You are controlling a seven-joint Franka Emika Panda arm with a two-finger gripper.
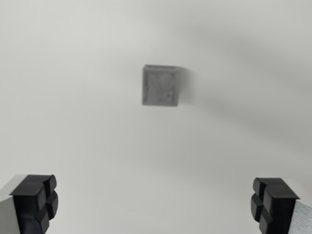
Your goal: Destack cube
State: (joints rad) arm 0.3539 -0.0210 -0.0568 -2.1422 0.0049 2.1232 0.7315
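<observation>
The gripper [155, 202] stands spread wide and empty (black pads [36, 200] at the corners), well apart from the grey cube [161, 86].

Between my spread fingers [34, 202] lay bare white surface [73, 122] — only the grey cube [160, 86] stood ahead, centred, clear all around.

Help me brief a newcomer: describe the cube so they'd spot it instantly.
Look at the plain white table filling the wrist view. Above centre, well beyond the open gripper, sits a small grey cube. It is the only object there, blurry, with a soft shadow on its right.
</observation>
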